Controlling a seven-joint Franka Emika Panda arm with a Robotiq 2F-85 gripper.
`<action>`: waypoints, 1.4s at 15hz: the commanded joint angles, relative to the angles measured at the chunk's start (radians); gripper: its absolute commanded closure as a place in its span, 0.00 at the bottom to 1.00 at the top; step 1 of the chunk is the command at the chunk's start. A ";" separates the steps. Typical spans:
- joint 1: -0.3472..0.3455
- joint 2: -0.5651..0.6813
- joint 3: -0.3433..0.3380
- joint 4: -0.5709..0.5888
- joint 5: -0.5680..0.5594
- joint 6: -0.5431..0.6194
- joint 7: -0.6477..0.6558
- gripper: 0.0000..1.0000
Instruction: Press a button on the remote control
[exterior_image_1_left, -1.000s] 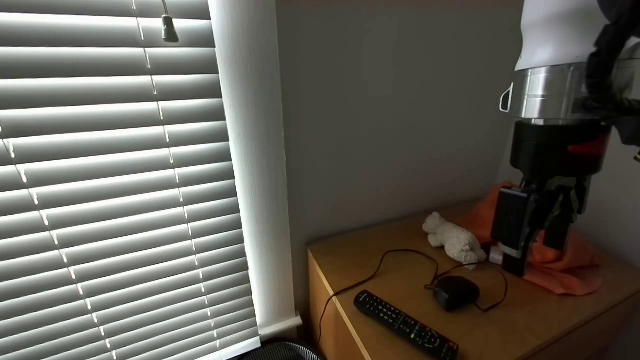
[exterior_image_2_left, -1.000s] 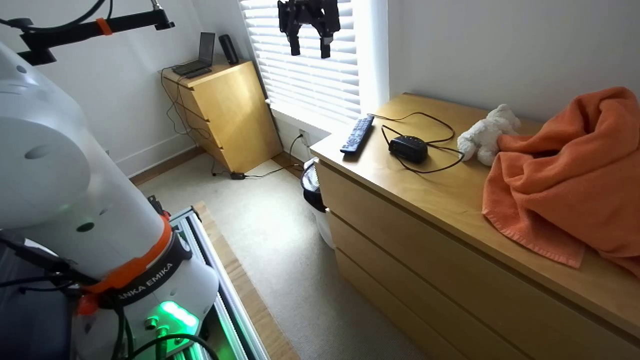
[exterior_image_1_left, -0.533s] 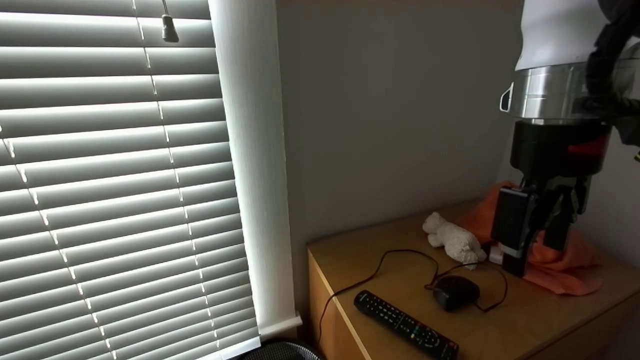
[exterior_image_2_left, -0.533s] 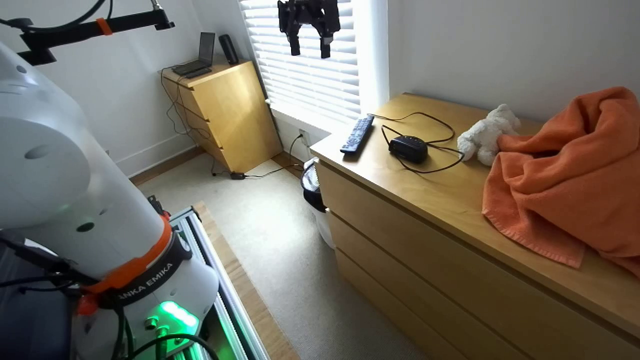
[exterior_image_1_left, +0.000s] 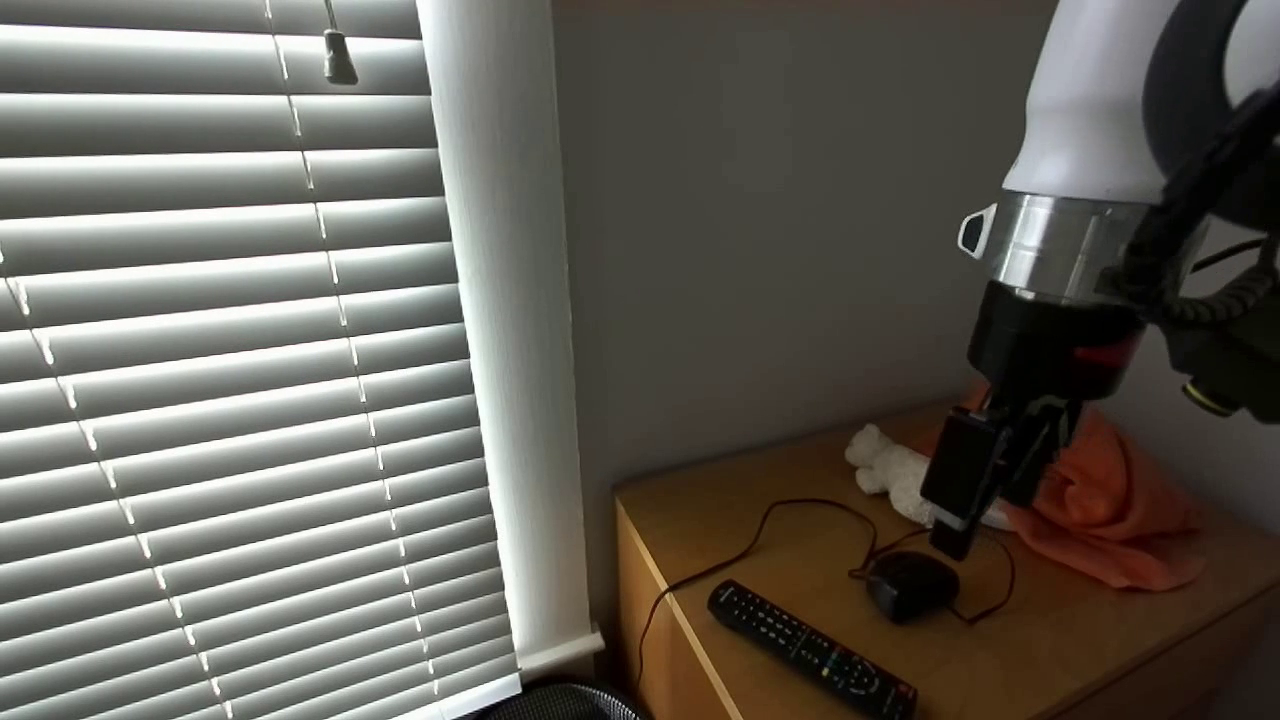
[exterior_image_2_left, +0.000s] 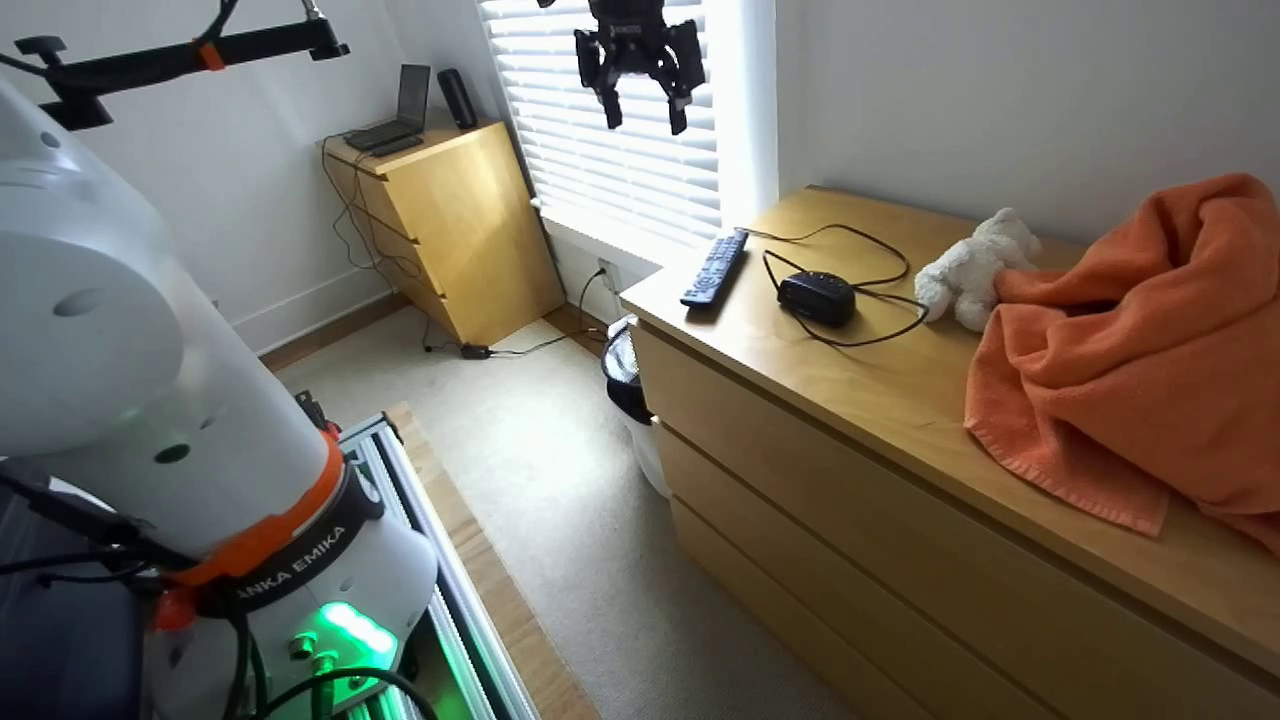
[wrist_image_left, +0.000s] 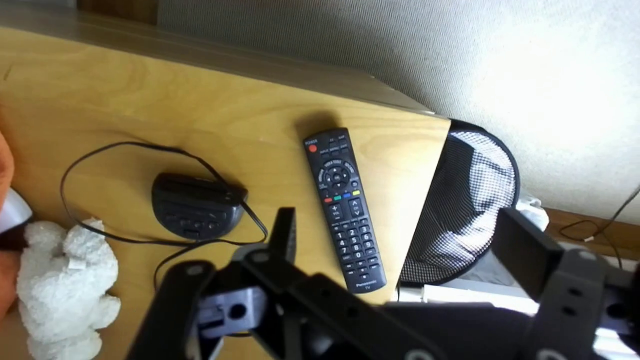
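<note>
The remote control (wrist_image_left: 345, 210) is a long, slim black bar with rows of small buttons. It lies flat, buttons up, near the end of the wooden dresser top; it shows in both exterior views (exterior_image_1_left: 812, 650) (exterior_image_2_left: 716, 268). My gripper (wrist_image_left: 402, 240) is open and empty, its fingers wide apart. In the wrist view the remote shows between the fingers, nearer the left one. In both exterior views the gripper (exterior_image_1_left: 985, 515) (exterior_image_2_left: 646, 122) hangs in the air, well above the dresser top, and touches nothing. It is slightly tilted.
A black corded device (wrist_image_left: 197, 205) with its looped cable lies beside the remote. A white stuffed toy (exterior_image_2_left: 978, 268) and an orange cloth (exterior_image_2_left: 1130, 380) lie farther along the dresser (exterior_image_2_left: 820, 390). A mesh bin (wrist_image_left: 460, 210) stands past the dresser's end, by the window blinds (exterior_image_1_left: 250, 400).
During the last half second my gripper has moved and tilted: left in an exterior view, slightly right and down in an exterior view. It stays open. The remote and other objects have not moved.
</note>
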 joint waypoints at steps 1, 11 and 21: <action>0.027 0.016 -0.024 -0.084 0.076 0.163 -0.110 0.00; 0.037 0.159 -0.006 -0.118 0.084 0.386 -0.166 0.58; 0.033 0.300 0.006 -0.081 -0.026 0.571 -0.091 1.00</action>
